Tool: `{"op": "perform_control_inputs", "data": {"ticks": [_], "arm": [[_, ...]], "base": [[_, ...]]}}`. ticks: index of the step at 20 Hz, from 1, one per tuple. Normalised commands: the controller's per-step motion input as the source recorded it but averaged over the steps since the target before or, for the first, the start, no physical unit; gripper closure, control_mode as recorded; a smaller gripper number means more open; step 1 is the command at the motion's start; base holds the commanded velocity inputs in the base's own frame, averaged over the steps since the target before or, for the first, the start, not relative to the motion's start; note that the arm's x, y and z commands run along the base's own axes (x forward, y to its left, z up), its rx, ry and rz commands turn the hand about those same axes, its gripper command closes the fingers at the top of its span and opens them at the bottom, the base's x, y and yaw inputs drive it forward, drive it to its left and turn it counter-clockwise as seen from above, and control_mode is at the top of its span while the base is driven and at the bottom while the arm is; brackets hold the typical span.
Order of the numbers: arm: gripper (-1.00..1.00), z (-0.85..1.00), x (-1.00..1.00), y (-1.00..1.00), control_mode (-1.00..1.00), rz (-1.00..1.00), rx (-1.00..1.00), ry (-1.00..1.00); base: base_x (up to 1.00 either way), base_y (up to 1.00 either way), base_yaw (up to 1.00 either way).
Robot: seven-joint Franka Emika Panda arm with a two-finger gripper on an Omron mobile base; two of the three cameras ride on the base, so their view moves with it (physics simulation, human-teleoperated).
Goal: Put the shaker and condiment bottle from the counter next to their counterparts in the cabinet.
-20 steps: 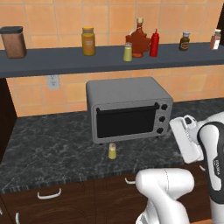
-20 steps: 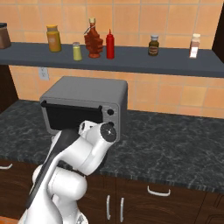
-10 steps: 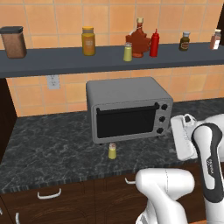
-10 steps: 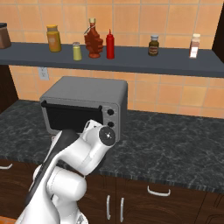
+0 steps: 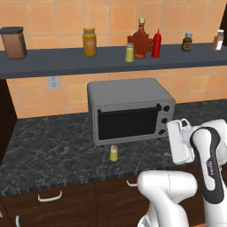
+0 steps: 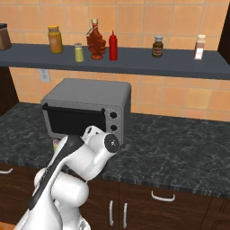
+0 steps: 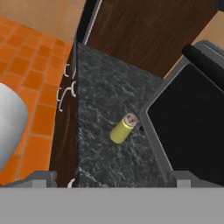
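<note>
The shaker (image 5: pixel 114 153) stands upright on the dark counter (image 5: pixel 53 155), low in the centre of the left base view, just in front of the grey toaster oven (image 5: pixel 130 111). In the hand view the shaker (image 7: pixel 124 128) lies mid-frame, close to the oven's dark door (image 7: pixel 188 127). The gripper (image 7: pixel 111 180) is open, its two tips wide apart at the bottom of that view, with nothing between them; it is well apart from the shaker.

On the cabinet (image 5: pixel 53 62), across the top of the left base view, the condiment bottle (image 5: pixel 156 44) stands just right of the leaf bottle (image 5: pixel 140 42). The second shaker (image 5: pixel 129 52) stands just left of and in front of the leaf bottle. An orange jar (image 5: pixel 89 41) is further left, a brown canister (image 5: pixel 13 42) at the far left.
</note>
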Motion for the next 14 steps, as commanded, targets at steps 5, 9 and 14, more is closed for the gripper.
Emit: {"op": "perform_control_inputs", "data": {"ticks": [5,9,14], "arm": [[-1.0,-0.11,0.28,0.46,-1.0,0.0,0.07,0.0],[-1.0,-0.17,0.03,0.37,-1.0,0.0,0.03,0.0],[-1.0,-0.32,0.0,0.36,-1.0,0.0,0.01,0.0]], "base": [[0.0,0.0,0.0],[0.0,0.0,0.0],[0.0,0.0,0.0]]}}
